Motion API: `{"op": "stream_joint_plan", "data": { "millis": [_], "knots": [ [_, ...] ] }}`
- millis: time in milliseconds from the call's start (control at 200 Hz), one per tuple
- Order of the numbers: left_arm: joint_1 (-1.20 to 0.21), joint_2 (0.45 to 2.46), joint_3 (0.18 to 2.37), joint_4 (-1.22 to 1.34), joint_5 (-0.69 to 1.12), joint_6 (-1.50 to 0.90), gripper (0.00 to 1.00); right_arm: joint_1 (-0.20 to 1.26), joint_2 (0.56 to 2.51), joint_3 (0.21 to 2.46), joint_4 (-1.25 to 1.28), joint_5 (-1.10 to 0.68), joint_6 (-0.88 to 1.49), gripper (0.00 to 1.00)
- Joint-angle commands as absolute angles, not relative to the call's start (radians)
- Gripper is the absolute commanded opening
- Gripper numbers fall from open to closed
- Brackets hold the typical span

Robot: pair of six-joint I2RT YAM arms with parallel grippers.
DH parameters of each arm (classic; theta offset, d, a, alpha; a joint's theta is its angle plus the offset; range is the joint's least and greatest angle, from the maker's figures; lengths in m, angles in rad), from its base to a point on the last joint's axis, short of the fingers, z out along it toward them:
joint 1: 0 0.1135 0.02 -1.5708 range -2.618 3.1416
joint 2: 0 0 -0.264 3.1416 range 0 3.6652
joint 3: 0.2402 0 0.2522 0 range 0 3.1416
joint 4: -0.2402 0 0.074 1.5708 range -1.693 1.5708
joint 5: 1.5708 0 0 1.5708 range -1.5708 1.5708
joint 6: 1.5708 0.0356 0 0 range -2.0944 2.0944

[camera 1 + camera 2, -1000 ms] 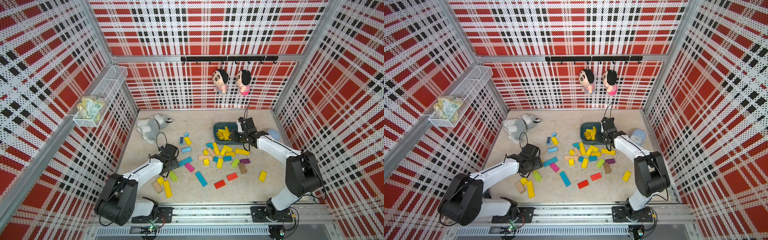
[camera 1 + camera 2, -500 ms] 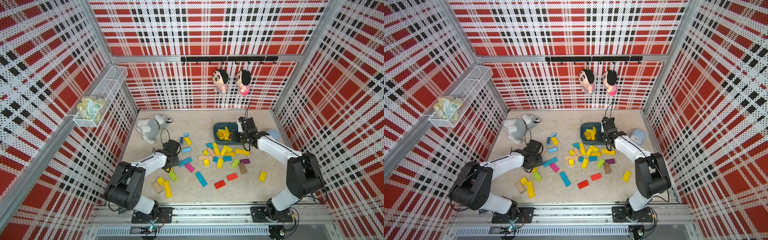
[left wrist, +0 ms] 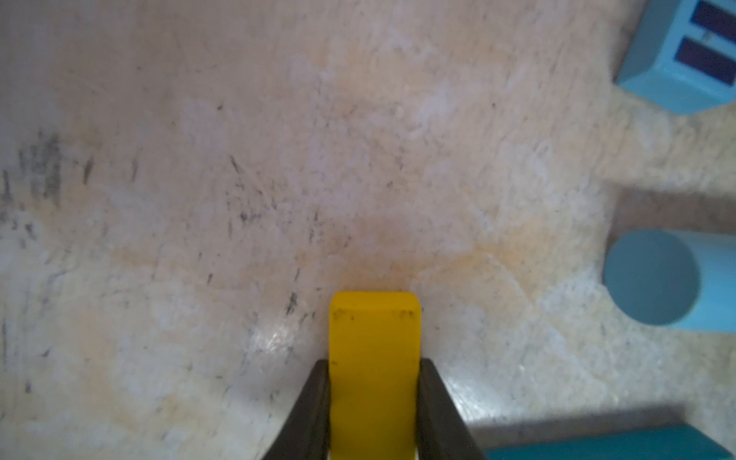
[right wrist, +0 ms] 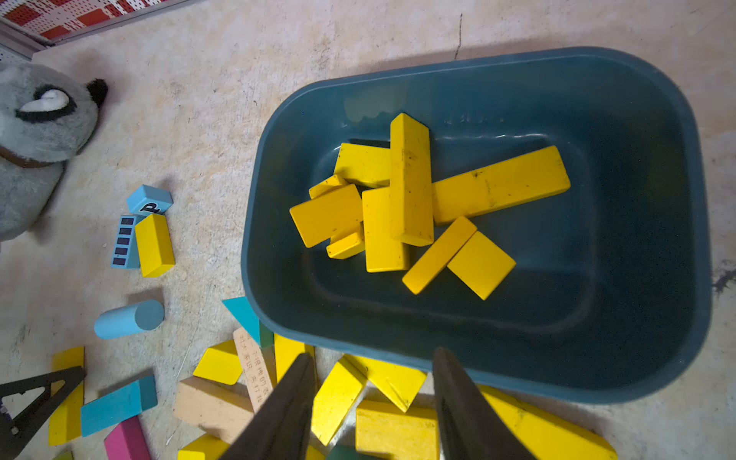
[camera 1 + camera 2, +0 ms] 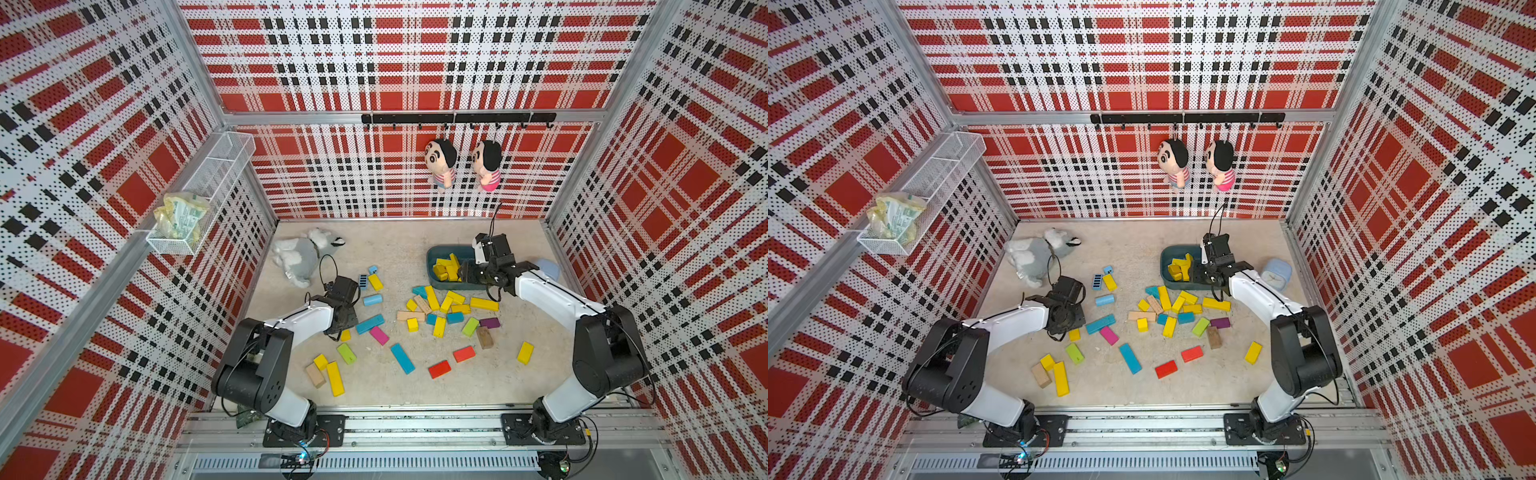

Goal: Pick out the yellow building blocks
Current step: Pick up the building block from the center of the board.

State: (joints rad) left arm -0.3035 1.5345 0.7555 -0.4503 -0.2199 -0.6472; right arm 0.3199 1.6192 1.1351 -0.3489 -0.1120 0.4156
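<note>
My left gripper [image 3: 374,363] is shut on a small yellow building block [image 3: 374,350] low over the table; in both top views this block [image 5: 345,335] [image 5: 1074,335] peeks out beside the wrist. My right gripper [image 4: 372,355] stands open at the near rim of a dark teal bin [image 4: 275,131], nothing between its fingers. In the bin lie several yellow building blocks [image 4: 410,179]. More yellow blocks lie loose: a cluster under the right gripper [image 4: 392,428], a long bar [image 5: 335,378], one at the right [image 5: 525,352], one by a blue block [image 5: 375,282].
Blue, teal [image 5: 402,358], red [image 5: 439,369], pink, lime-green and tan blocks are strewn among the yellow ones. A grey plush animal [image 5: 299,257] lies at the back left. A pale blue clock [image 5: 1277,274] stands right of the bin. Plaid walls enclose the table.
My left gripper has closed from open onto the yellow block, and the left arm's elbow has swung in towards the table. The right arm has not moved.
</note>
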Motion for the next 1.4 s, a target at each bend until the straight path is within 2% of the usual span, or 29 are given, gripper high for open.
{"op": "stream_joint_plan", "data": {
  "millis": [0, 35, 250, 401, 516, 887, 1202, 1288, 1398],
  "knots": [
    [-0.297, 1.468, 0.799, -0.443, -0.255, -0.667, 0.04, 0.333, 1.600, 1.156, -0.348, -0.186, 0.396, 0.51],
    [-0.303, 1.448, 0.807, -0.426, -0.248, -0.674, 0.00, 0.346, 1.596, 1.162, -0.342, -0.218, 0.384, 0.51],
    [-0.406, 1.393, 0.875, -0.295, -0.198, -0.759, 0.00, 0.527, 1.566, 1.122, -0.169, -0.358, 0.328, 0.52],
    [-0.528, 1.345, 0.831, 0.001, -0.166, -0.843, 0.00, 0.654, 1.587, 1.066, -0.002, -0.464, 0.419, 0.53],
    [-0.608, 1.343, 0.804, 0.168, -0.180, -0.889, 0.00, 0.725, 1.600, 1.041, 0.081, -0.464, 0.459, 0.54],
    [-0.641, 1.353, 0.803, 0.211, -0.159, -0.882, 0.00, 0.723, 1.624, 1.069, 0.022, -0.308, 0.428, 0.53],
    [-0.644, 1.334, 0.777, 0.211, -0.136, -0.877, 0.00, 0.687, 1.646, 1.103, 0.088, -0.370, 0.422, 0.52],
    [-0.645, 1.342, 0.783, 0.211, -0.130, -0.872, 0.00, 0.687, 1.659, 1.113, 0.087, -0.373, 0.423, 0.47],
    [-0.644, 1.348, 0.792, 0.219, -0.134, -0.867, 0.01, 0.688, 1.669, 1.112, 0.099, -0.386, 0.432, 0.33]
  ]
}}
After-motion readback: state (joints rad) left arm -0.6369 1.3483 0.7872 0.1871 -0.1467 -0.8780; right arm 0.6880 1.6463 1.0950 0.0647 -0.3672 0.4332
